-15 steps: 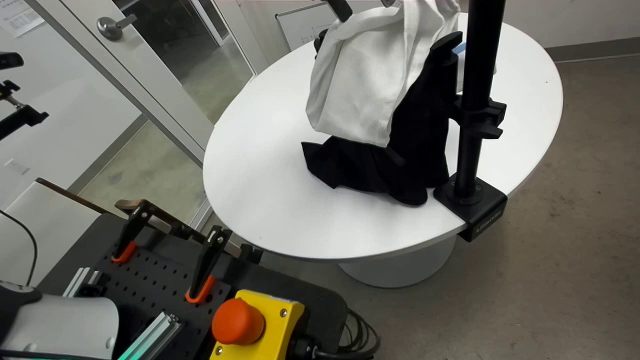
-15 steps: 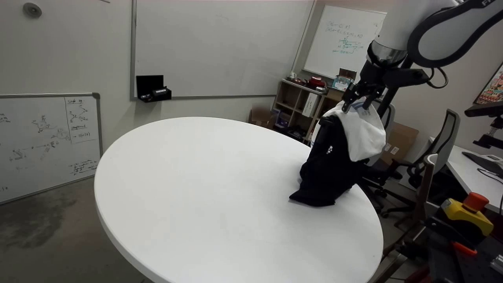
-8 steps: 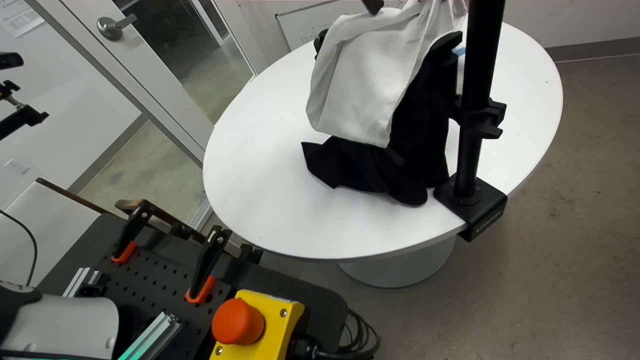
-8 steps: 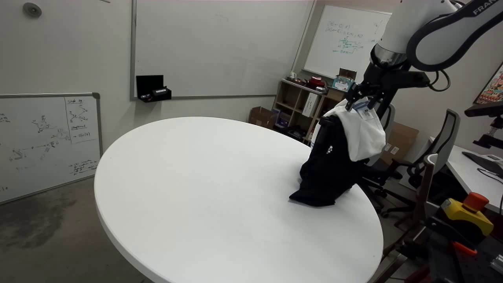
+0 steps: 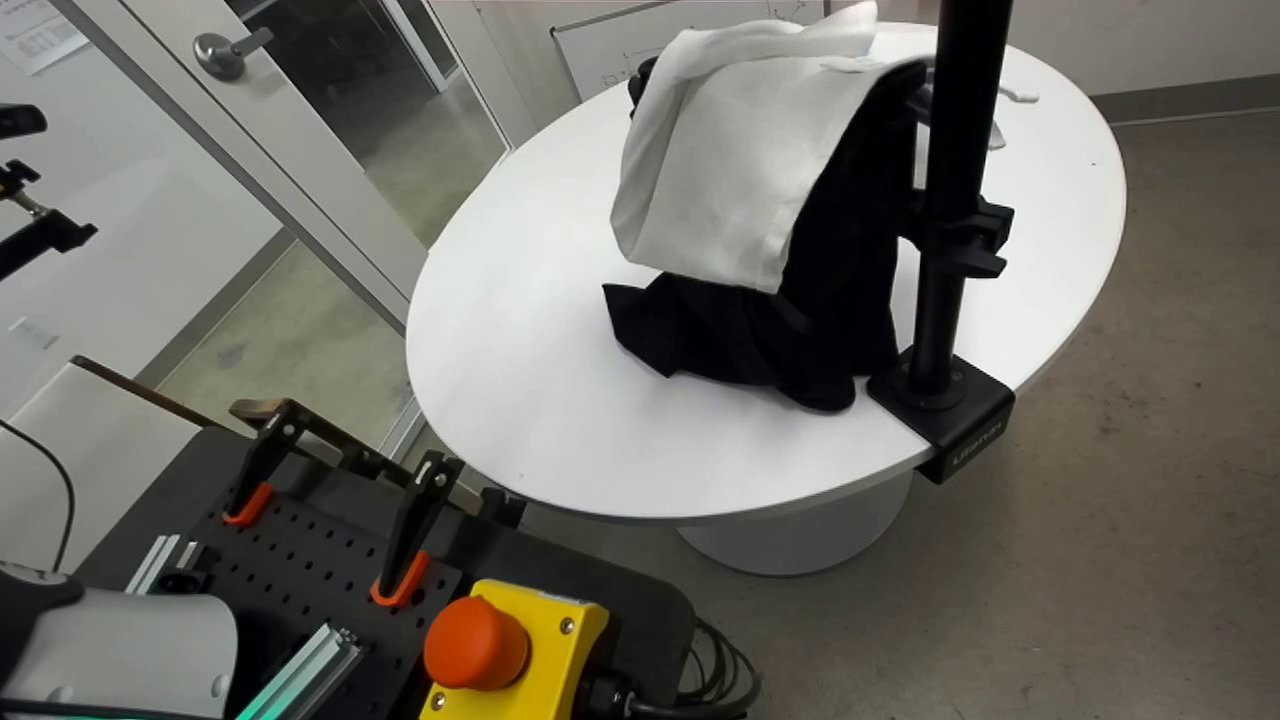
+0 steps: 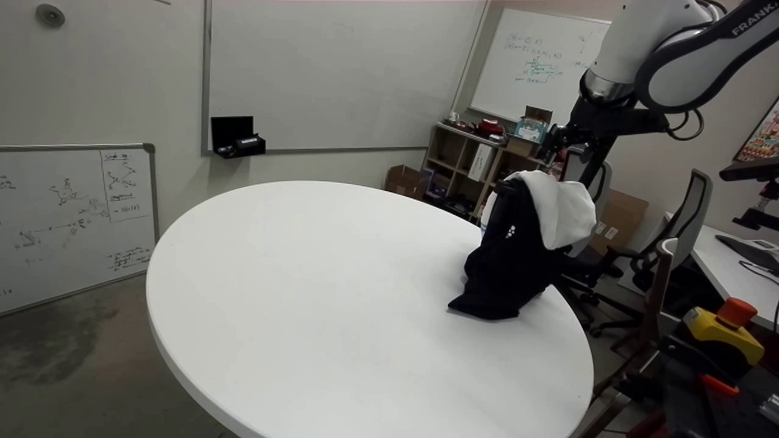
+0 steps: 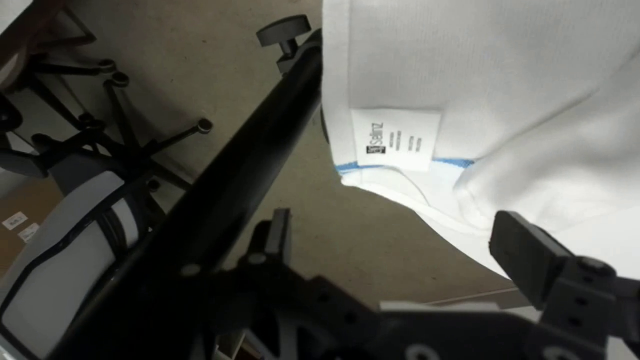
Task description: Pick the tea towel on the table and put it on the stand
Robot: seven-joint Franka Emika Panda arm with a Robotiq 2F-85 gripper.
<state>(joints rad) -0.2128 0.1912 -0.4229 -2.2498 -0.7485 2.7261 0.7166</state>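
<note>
The white tea towel (image 5: 735,160) hangs over the top of a black stand draped with dark cloth (image 5: 845,260). In an exterior view the towel (image 6: 569,210) lies over the top of the dark cloth (image 6: 511,267), with its lower edge off the table. In the wrist view the towel (image 7: 480,75) shows a label and a blue stripe. My gripper (image 7: 392,222) is open, with nothing between its fingers; the right finger overlaps the towel's edge in the picture. In an exterior view the gripper (image 6: 567,155) is just above the towel and apart from it.
A black pole (image 5: 945,230) is clamped to the edge of the round white table (image 6: 341,292) by the stand. The pole (image 7: 225,200) runs close beside the left finger in the wrist view. A yellow box with a red button (image 5: 520,640) sits on the dark bench.
My gripper has risen away from the towel and left the top of an exterior view. The towel's raised upper part has dropped and folded over the stand.
</note>
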